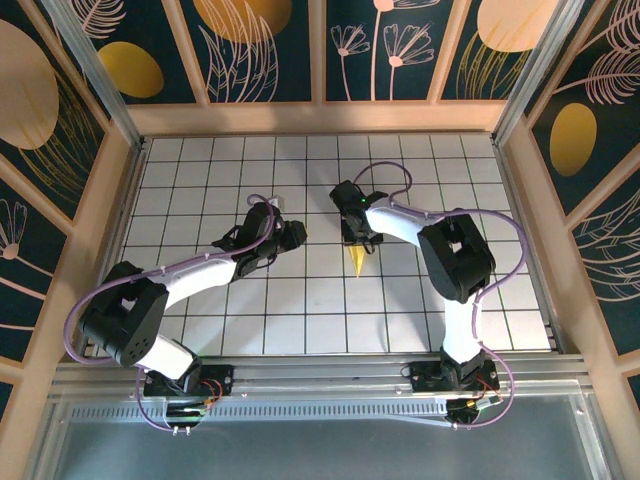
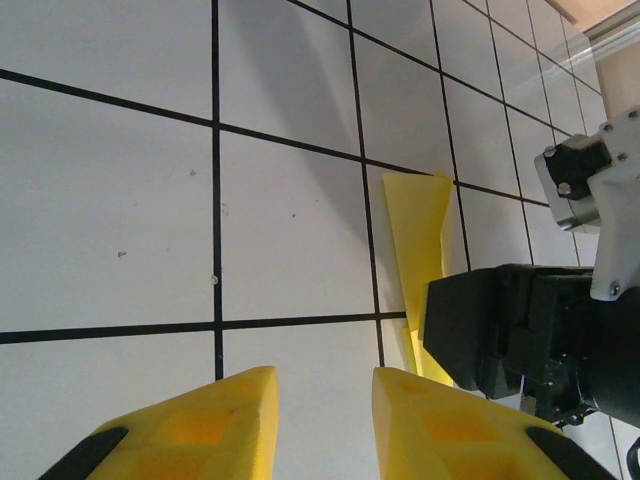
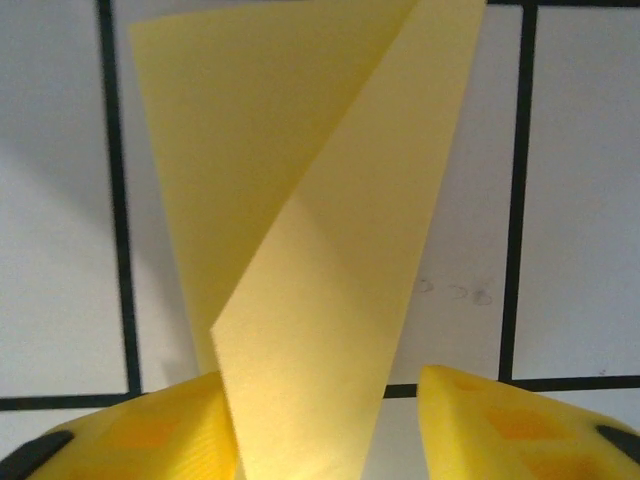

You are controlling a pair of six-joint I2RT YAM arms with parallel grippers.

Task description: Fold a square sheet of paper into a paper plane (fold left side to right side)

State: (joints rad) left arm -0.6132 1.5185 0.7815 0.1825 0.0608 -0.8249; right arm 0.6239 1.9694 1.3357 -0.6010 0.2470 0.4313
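The paper plane [image 1: 357, 262] is a slim yellow dart lying on the white grid table [image 1: 300, 310] near the middle, its tip pointing toward the arms. My right gripper [image 1: 358, 236] stands over its wide far end. In the right wrist view one flap of the paper plane [image 3: 300, 200] stands up between the fingers, leaning against the left finger [image 3: 150, 435], and the jaws are open around it [image 3: 325, 430]. My left gripper [image 1: 297, 234] hovers left of the plane, open and holding nothing [image 2: 325, 400]. Its wrist view shows the paper plane [image 2: 418, 230] ahead to the right, partly behind the right gripper's black body [image 2: 500, 330].
Wooden walls with dark painted panels [image 1: 270, 50] enclose the table on three sides. A metal rail [image 1: 320, 375] runs along the near edge by the arm bases. Both arms' lilac cables [image 1: 500, 250] loop above the table.
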